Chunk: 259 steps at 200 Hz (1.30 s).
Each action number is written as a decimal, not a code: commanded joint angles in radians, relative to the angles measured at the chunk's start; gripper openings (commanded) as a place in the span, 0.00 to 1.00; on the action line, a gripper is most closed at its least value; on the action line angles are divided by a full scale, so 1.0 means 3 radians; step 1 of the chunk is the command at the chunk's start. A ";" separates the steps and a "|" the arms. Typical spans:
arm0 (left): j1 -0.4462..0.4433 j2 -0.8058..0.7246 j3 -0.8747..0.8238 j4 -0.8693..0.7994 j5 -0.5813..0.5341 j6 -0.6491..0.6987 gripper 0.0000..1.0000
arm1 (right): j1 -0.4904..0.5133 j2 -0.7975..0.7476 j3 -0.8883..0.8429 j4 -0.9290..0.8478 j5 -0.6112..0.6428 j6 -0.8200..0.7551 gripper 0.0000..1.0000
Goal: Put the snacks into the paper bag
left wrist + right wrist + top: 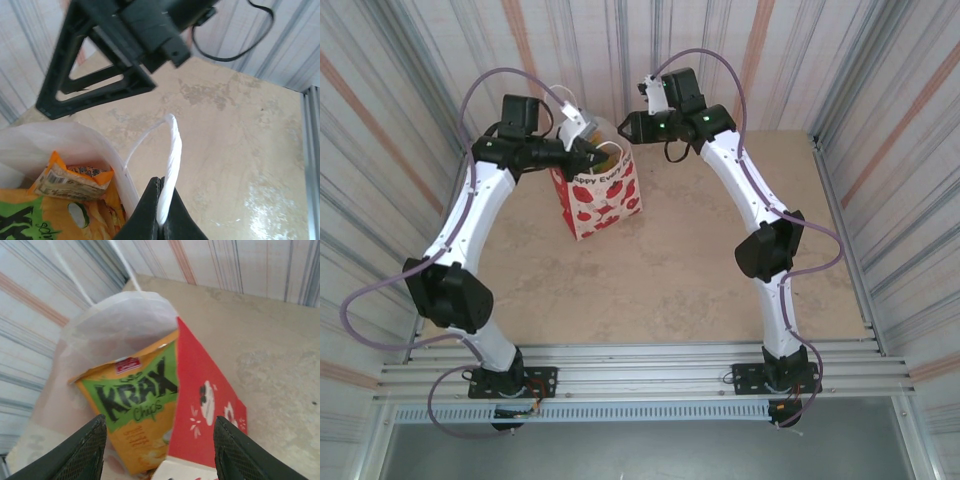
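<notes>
I see the Krax chips packet (135,405) standing inside the paper bag (120,325), just ahead of and between my right gripper's (160,430) spread fingers. The bag's loop handle (174,145) sits pinched between my left gripper's (161,202) fingers, with the bag's mouth to their left.

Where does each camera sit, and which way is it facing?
Top external: above and behind the bases, looking down on the table, both arms and the paper bag.
Left wrist: over the bag's mouth, looking down past the left gripper, shut on a handle.
Right wrist: near the bag's mouth, looking down through the open right gripper at the orange packet inside.
Shared: both wrist views show that packet in the bag.
</notes>
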 commanded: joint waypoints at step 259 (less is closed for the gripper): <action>-0.0580 -0.1655 -0.1150 -0.0196 -0.1893 -0.2018 0.70 | 0.0395 -0.0038 -0.0052 -0.1112 0.0446 -0.0768 0.59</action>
